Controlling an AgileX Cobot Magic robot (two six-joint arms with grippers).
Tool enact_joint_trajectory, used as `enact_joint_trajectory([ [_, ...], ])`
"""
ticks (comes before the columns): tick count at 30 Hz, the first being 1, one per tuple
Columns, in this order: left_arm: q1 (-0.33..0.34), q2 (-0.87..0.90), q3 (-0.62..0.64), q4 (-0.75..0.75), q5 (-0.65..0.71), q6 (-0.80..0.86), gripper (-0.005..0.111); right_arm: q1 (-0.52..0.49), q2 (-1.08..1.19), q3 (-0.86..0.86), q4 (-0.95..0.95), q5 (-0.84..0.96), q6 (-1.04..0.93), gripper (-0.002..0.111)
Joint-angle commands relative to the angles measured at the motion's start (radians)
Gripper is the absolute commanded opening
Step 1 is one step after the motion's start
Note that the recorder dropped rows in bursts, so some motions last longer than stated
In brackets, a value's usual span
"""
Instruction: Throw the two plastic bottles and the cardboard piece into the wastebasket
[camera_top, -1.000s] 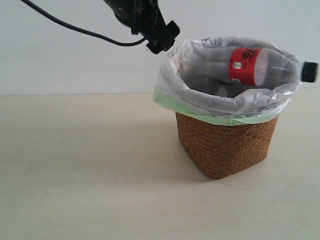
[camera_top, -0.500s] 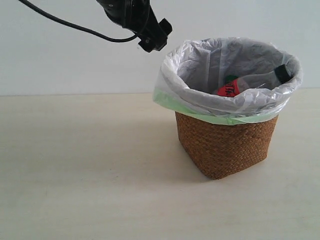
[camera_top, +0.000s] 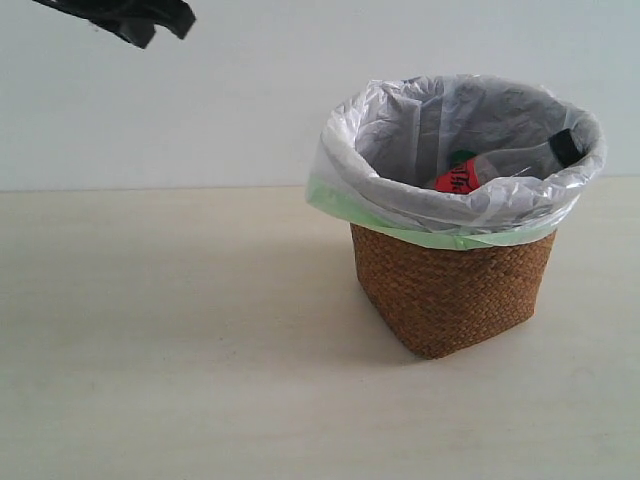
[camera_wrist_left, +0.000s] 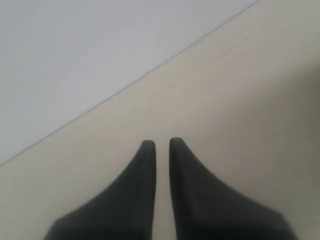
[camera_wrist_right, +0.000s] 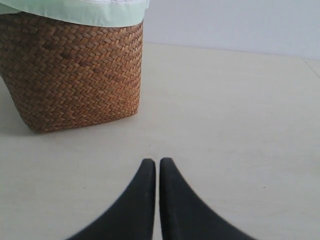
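Note:
The wicker wastebasket (camera_top: 450, 285) with its white bag stands on the table, right of centre. Inside it lies the slim red-labelled bottle (camera_top: 455, 180), its black cap (camera_top: 567, 148) leaning against the far right of the bag. The green cap of the stubby bottle shows behind it, and the cardboard piece is hidden or out of view. My left gripper (camera_top: 150, 20) is high at the top left, far from the basket; in the left wrist view it (camera_wrist_left: 162, 145) is shut and empty, with only a thin slit between the fingers. My right gripper (camera_wrist_right: 157, 162) is shut and empty, low over the table beside the wastebasket (camera_wrist_right: 75, 70).
The pale wooden table (camera_top: 180, 350) spreads to the left and in front of the basket. A plain light wall (camera_top: 250, 100) runs behind it. The bag's pale green edge (camera_top: 400, 232) hangs over the basket's rim.
The red-labelled bottle dropped from the rim down into the basket. My left gripper then pulled away up and to the left, from beside the basket to the top corner.

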Motion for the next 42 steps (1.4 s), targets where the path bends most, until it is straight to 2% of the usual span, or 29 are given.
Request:
enact_joint_trajectory([
  [1, 0.080, -0.121, 0.096, -0.060, -0.088, -0.042, 0.007, -0.005, -0.005, -0.001, -0.001, -0.004, 0.000, 0.000],
  [12, 0.218, -0.538, 0.528, -0.087, -0.491, -0.042, 0.007, -0.005, -0.005, -0.001, -0.001, -0.004, 0.000, 0.000],
  [21, 0.226, -0.839, 0.834, -0.173, -0.739, -0.044, 0.007, -0.005, -0.005, -0.001, -0.001, -0.004, 0.000, 0.000],
  [32, 0.226, -1.166, 1.105, -0.223, -0.874, -0.085, 0.007, -0.005, -0.005, -0.001, -0.001, -0.004, 0.000, 0.000],
  [42, 0.226, -1.494, 1.376, -0.226, -0.961, -0.233, 0.007, -0.005, -0.005, -0.001, -0.001, -0.004, 0.000, 0.000],
])
